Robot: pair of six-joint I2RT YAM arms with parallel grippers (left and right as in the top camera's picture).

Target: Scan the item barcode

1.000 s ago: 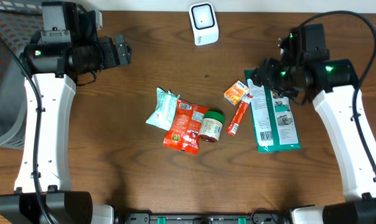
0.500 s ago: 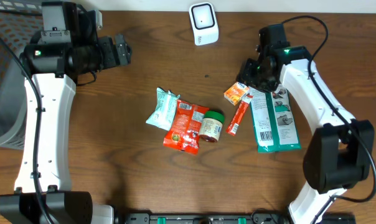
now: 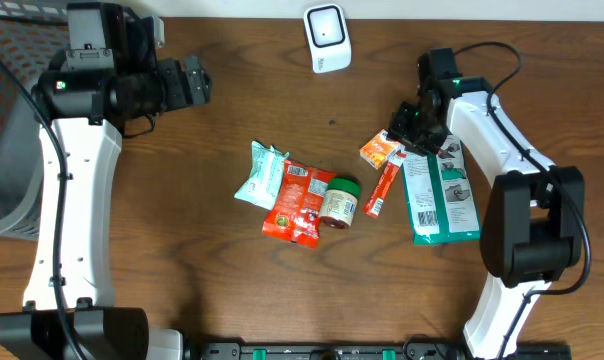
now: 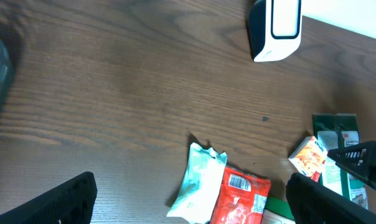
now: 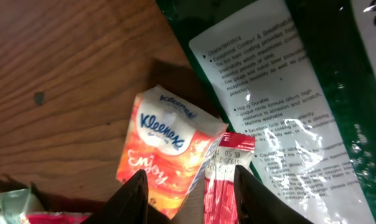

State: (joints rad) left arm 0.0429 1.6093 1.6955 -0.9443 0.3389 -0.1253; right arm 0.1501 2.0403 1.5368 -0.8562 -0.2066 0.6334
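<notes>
The right gripper (image 5: pixel 189 186) hangs with jaws apart over the orange tissue pack (image 5: pixel 157 149) and red stick packet (image 5: pixel 220 193), right of centre on the tabletop (image 3: pixel 232 270). The left gripper (image 3: pixel 196 82) stands spread wide, upper left.

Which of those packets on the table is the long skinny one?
The red stick sachet, next to the orange Kleenex pack and the green pouch; every other packet is much broader.

I saw a green-lidded jar (image 3: pixel 339 202); a red snack bag (image 3: pixel 296 204) touched its left side, a mint pouch (image 3: pixel 259 174) lay beyond that, a dark green packet (image 3: pixel 444 205) well to its right, a mesh basket (image 3: pixel 7 45) far left.
</notes>
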